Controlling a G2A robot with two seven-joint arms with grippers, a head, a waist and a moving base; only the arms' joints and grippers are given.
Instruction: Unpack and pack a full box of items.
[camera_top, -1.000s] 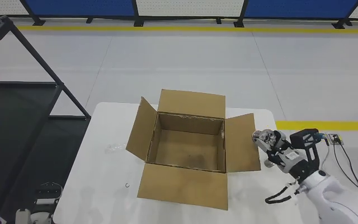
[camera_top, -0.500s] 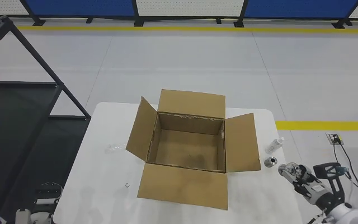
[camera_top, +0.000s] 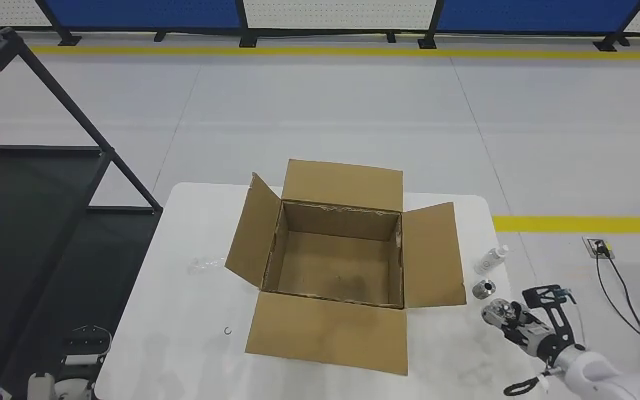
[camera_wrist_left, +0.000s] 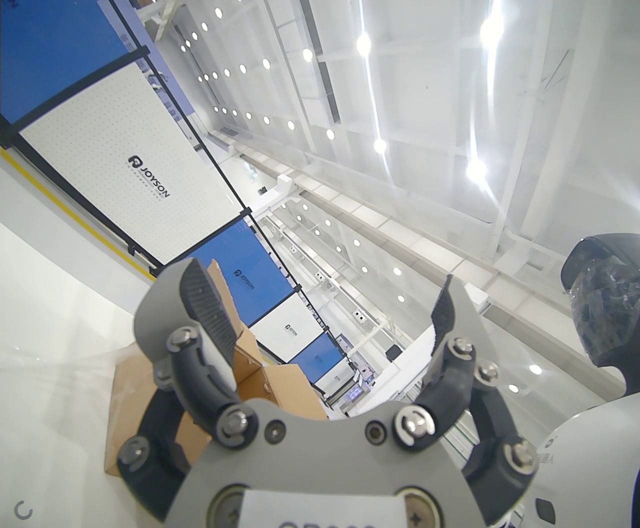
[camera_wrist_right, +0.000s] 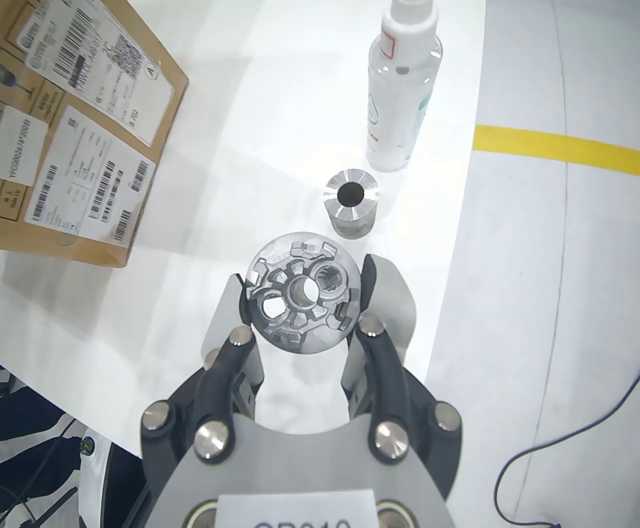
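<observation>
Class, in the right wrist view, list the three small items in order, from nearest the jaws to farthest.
Silver toothed metal disc between the jaws → short silver metal cylinder with a centre hole → clear plastic bottle with white cap.

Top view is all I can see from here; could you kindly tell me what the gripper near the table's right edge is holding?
Observer: The right gripper is shut on a round metal disc with gear-like cut-outs and a centre hole.
Operator: Thank you. What is the small metal piece just ahead of it?
Observer: A short metal cylinder, standing upright on the table, with a bore down its middle.
Operator: And the other arm, please?
Observer: The left gripper is open and empty, aimed upward.
</observation>
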